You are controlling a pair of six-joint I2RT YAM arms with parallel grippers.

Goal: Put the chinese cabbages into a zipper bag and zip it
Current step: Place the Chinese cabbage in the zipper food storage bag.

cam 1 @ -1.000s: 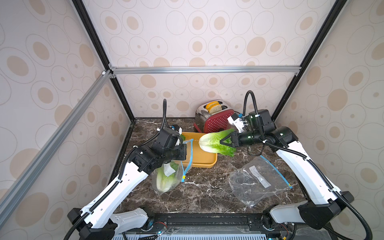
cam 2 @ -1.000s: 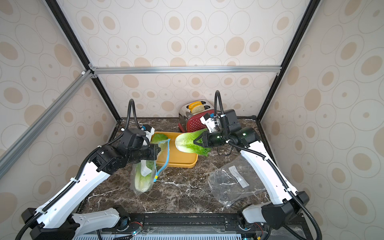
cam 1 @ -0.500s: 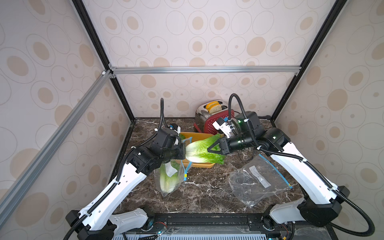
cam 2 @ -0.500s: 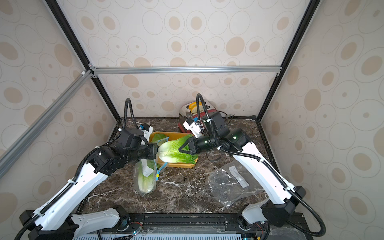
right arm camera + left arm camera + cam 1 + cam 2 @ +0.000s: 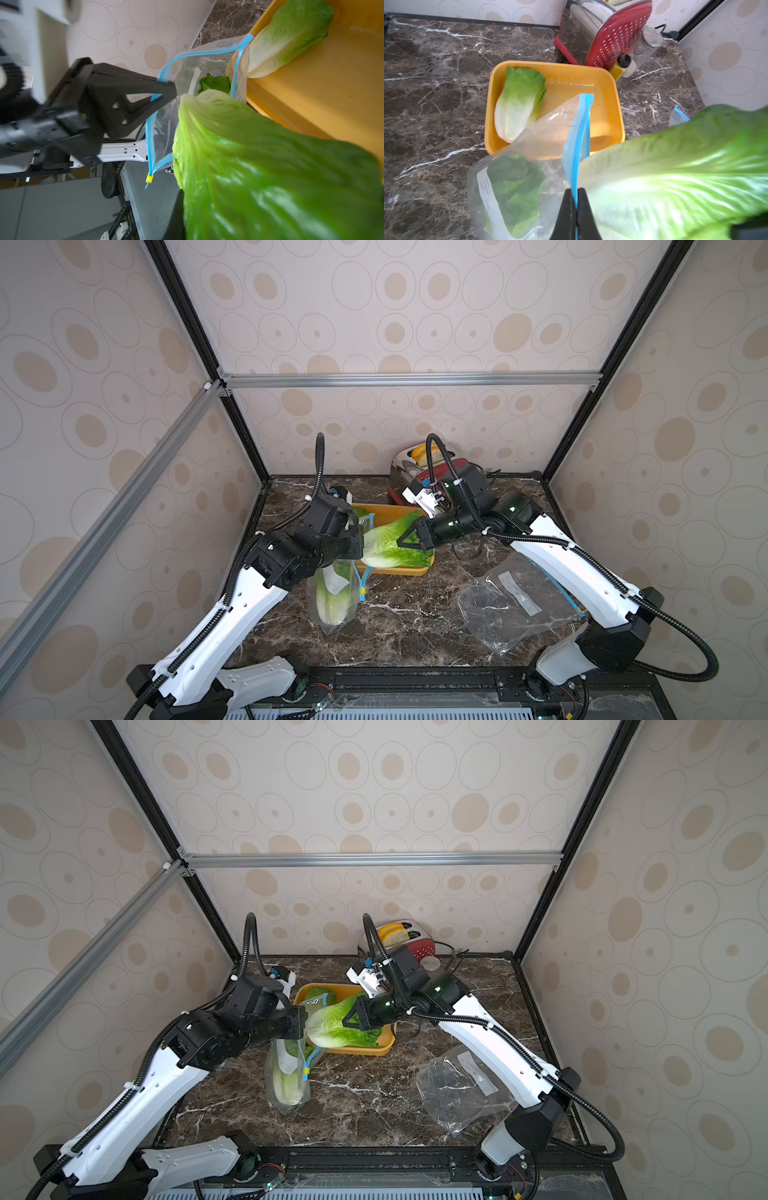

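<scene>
- Left end effector (image 5: 576, 192) clamps the blue rim of the zipper bag (image 5: 550, 128), just beside the yellow tray (image 5: 554, 65).
- Right end effector (image 5: 405, 539) grips the first cabbage (image 5: 384, 551) above the tray's edge.
- Second cabbage (image 5: 517, 104) lies in the tray; third cabbage (image 5: 515, 187) sits inside the bag.

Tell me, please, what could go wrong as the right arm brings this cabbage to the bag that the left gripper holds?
1. The left gripper pinches only one side of the blue rim of the zipper bag, so its mouth gapes narrowly; the broad pale base of the held cabbage may snag the rim or tug it free.
2. The cabbage already inside sits near the mouth and could block entry.
</scene>
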